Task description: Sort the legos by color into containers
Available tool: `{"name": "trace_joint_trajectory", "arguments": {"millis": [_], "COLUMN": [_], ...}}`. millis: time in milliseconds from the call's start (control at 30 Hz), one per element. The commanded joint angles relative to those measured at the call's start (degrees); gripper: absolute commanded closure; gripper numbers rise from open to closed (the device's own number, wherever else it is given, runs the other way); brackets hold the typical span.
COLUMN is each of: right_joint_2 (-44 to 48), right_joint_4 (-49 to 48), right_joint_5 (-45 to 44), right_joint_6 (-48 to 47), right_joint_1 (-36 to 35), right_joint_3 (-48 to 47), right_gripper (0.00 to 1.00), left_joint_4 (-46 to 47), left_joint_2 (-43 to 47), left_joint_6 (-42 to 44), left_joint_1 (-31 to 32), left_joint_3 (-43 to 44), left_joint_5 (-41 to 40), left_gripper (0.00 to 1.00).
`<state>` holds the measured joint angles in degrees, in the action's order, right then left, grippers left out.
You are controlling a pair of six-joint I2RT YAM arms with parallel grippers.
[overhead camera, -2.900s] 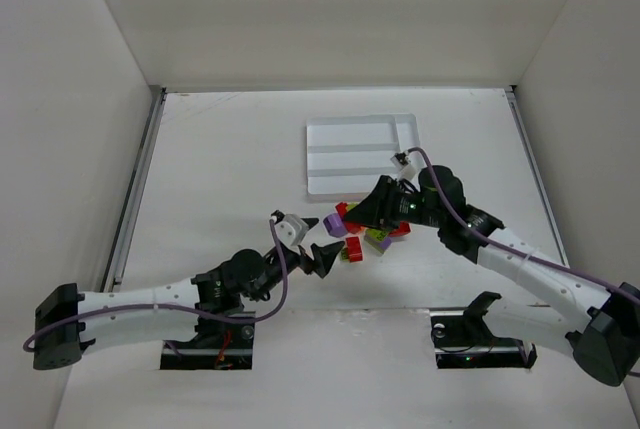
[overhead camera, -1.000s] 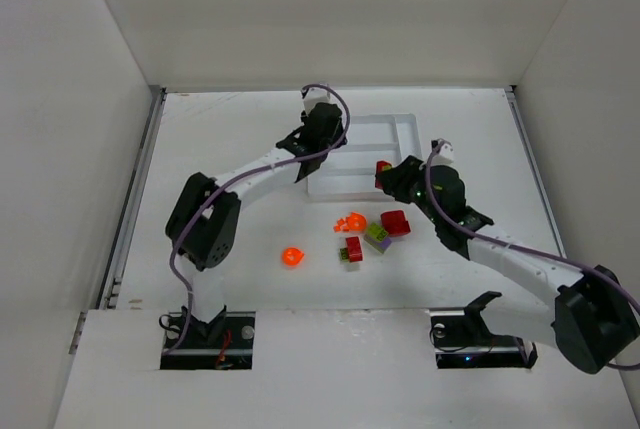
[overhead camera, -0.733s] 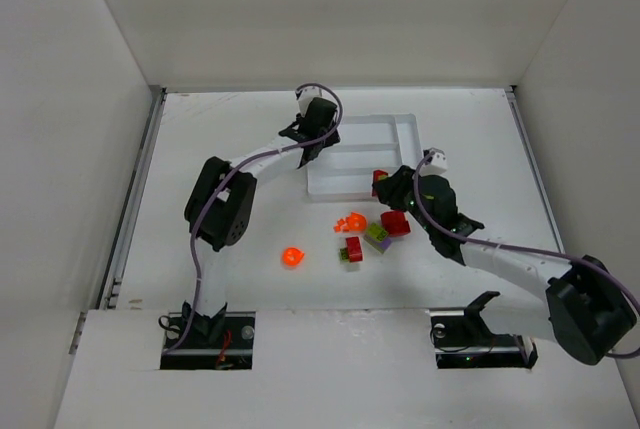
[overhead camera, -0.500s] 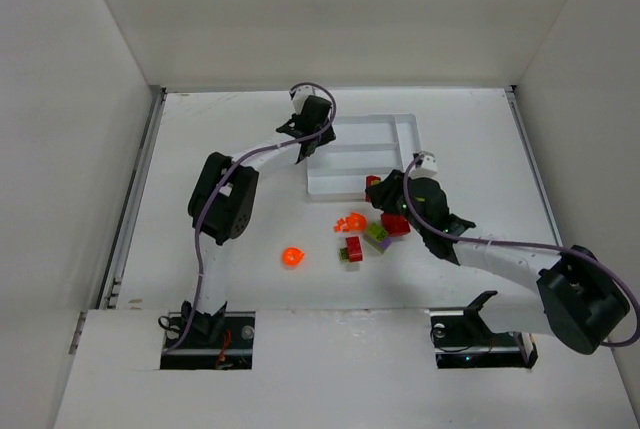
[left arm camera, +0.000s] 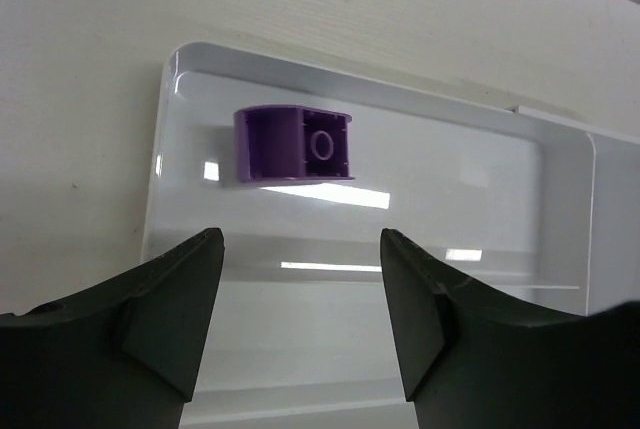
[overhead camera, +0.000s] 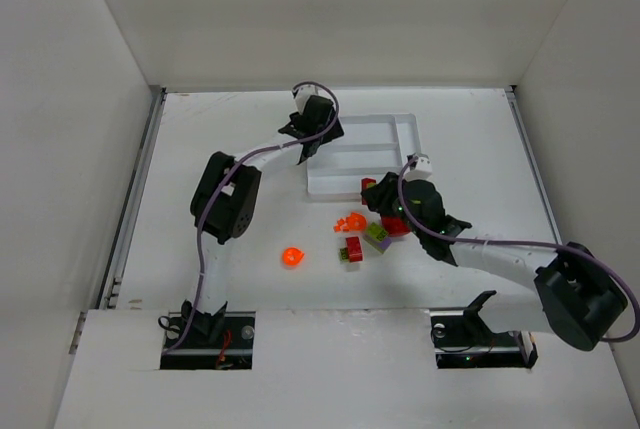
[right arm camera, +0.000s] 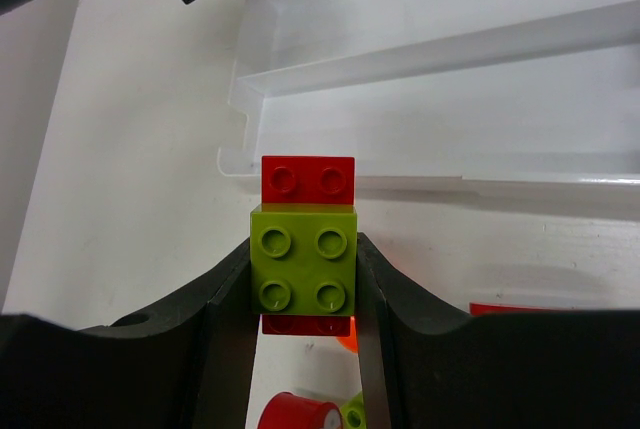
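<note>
An orange round [overhead camera: 291, 256] lies alone on the table, well apart from the other loose pieces. My left claw [left arm camera: 300, 249] hangs wide and empty over a corner of the tray [overhead camera: 372, 145]. A purple brick [left arm camera: 295, 144] lies on its side in the outer slot there, touching neither finger.

Between the arms, just off the tray's near edge, sit a small orange piece [overhead camera: 352, 220], a red-and-green brick [overhead camera: 352, 249] and a lime-and-purple brick [overhead camera: 377, 236].

My right claw [right arm camera: 304, 245] is clamped narrow on a lime brick [right arm camera: 303, 279] beside the tray's near corner. A red brick [right arm camera: 307, 181] sticks out past the lime one at both ends and looks joined to it. The pair has not yet crossed the rim.

My worry is that joint. If I let go over any slot, one colour lands where it does not belong.

The fingers press only the lime, so the red seems to hang by its studs. A knock on the rim could shake it off onto the table or into the wrong slot.

Both arms crowd the tray. If I swing the right one in before the left is out of the way, they could strike and jolt the tray, scattering what is sorted.
</note>
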<state>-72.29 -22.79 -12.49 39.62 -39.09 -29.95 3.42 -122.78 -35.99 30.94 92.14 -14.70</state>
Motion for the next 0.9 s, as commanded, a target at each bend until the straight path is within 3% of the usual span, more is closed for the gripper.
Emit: {"name": "trace_joint_trajectory", "arguments": {"millis": [0, 167, 400, 500, 700, 867], "right_joint_2": [1.8, 3.6, 2.9, 1.0, -3.4, -7.2], "right_joint_4": [-4.1, -4.3, -9.5, -12.5, -16.8, -21.9], "right_joint_5": [-0.4, 4.9, 21.6, 24.7, 26.3, 26.6], "right_joint_6": [-1.1, -0.6, 7.1, 11.0, 21.5, 28.5], "right_joint_1": [-0.2, -0.1, 3.4, 3.3, 2.9, 1.8], "right_joint_3": [-1.9, -1.9, -1.3, -2.0, -5.4, -6.7], "right_gripper": [0.82, 0.81, 0.80, 0.80, 0.78, 0.78], "left_joint_4": [4.0, 12.0, 24.6, 29.6, 35.7, 40.5], "left_joint_2": [8.7, 23.6, 45.3, 53.6, 63.1, 65.7], "left_joint_6": [0.8, -1.6, -12.0, -17.1, -21.3, -21.3], "left_joint_1": [0.9, 3.6, 9.4, 11.1, 12.9, 13.7], "left_joint_3": [-4.8, -21.6, -49.5, -58.5, -66.9, -69.3], "left_joint_5": [-0.5, -0.2, 2.7, 3.5, 3.6, 4.8], "left_gripper": [0.39, 0.43, 0.46, 0.46, 0.45, 0.41]}}
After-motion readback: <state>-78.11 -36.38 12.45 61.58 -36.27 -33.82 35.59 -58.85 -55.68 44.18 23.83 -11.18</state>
